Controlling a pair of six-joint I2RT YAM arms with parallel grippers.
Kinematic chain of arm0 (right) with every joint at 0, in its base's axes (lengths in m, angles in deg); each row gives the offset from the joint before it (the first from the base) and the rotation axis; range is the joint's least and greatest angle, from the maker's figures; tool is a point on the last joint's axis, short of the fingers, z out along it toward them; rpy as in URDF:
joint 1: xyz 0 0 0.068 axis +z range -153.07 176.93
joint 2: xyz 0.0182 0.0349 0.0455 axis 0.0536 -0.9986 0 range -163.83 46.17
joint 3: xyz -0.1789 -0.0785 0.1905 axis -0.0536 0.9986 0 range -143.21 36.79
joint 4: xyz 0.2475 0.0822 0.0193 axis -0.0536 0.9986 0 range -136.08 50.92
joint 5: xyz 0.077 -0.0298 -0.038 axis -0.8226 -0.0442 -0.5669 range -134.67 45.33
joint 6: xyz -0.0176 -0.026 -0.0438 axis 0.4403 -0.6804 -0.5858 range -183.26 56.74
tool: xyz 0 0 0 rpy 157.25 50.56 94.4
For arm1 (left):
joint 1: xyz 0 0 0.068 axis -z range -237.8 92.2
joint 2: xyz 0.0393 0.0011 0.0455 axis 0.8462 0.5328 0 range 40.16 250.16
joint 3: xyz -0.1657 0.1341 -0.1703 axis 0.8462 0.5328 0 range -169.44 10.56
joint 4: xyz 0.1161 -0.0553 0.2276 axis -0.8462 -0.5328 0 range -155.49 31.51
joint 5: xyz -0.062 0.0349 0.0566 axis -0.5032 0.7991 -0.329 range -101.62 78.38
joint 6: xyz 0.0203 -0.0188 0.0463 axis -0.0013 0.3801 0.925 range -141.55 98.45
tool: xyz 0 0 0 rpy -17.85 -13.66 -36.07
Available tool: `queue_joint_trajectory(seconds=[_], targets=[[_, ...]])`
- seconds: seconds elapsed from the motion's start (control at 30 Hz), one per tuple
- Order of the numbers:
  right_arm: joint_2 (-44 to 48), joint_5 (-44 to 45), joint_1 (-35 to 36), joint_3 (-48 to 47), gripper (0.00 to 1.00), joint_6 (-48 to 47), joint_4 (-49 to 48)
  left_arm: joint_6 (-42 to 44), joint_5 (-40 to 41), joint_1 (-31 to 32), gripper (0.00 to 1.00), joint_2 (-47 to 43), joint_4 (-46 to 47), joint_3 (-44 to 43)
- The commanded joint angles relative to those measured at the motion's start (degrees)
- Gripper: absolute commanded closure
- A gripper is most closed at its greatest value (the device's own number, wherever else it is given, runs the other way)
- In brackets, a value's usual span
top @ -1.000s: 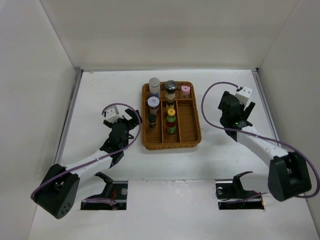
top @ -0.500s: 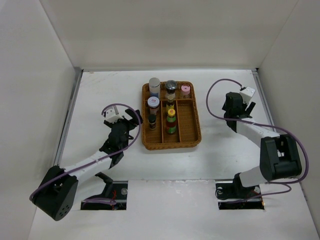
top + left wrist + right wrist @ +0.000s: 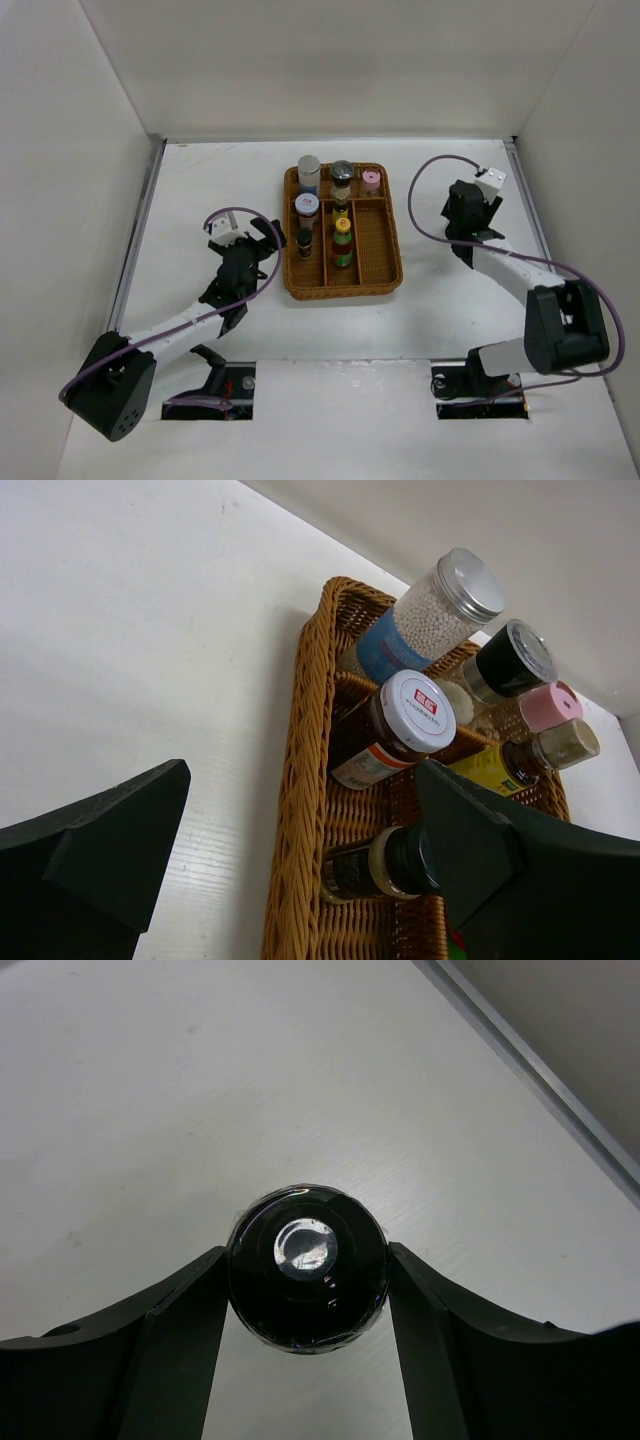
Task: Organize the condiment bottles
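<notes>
The white counter [image 3: 200, 190] carries a brown wicker tray [image 3: 345, 292]. It sits well off to the left of the right claw [image 3: 307, 1252] and just to the right of the left claw [image 3: 302, 768]. Most of the condiment bottles stand in the tray: a bead jar [image 3: 440, 605], a pink-capped bottle [image 3: 371, 180], a red-white-capped jar [image 3: 415, 710] and a yellow-capped bottle [image 3: 343, 240].

One dark bottle [image 3: 306, 1290] remains outside, right under the right claw. Its two fingers press the bottle's sides, though I can't tell whether it is off the counter. To my eye this is the pick-up of the last straggler. Next it needs lifting straight up and carrying left over the tray rim into the lane nearest that claw, which looks free. The tall caps beyond that lane could get clipped. The left claw is spread wide and holds nothing.
</notes>
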Motion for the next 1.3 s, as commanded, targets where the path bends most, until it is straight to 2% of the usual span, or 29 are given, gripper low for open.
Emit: queue_joint_trajectory(seconds=[0.0,0.13,0.3,0.6,0.9,1.03,1.13,1.27], targets=[[8.5,0.9,7.0,-4.0,0.53,-2.6,-6.5,-0.6,0.1,-0.7,0.0,0.1,2.1,0.1],[9.5,-2.1,14.8,-6.5,0.51,-4.6,-7.0,-1.1,0.1,-1.9,0.0,0.6,1.6,-0.2],[5.7,-6.8,22.2,-8.9,0.51,-4.7,-11.0,-3.7,-0.3,-4.6,0.0,0.8,-1.9,-1.0],[-5.4,-12.8,23.4,-13.8,0.5,-4.2,-14.9,-8.4,-0.8,-8.8,0.0,4.0,-10.4,-3.9],[-11.5,-13.3,23.6,-13.2,0.46,-3.8,-16.1,-9.2,-1.5,-9.6,0.0,6.3,-11.1,-4.8],[-12.9,-13.0,24.1,-12.8,0.36,-3.7,-15.7,-9.2,-1.5,-9.6,0.0,7.4,-11.8,-5.6],[-11.6,-12.9,24.1,-12.6,0.15,-2.6,-15.1,-9.2,-1.6,-9.6,0.0,8.0,-14.2,-7.1],[-6.6,-11.8,24.0,-10.8,0.0,-0.6,-14.1,-9.2,-1.1,-9.1,0.0,7.9,-18.0,-9.3]])
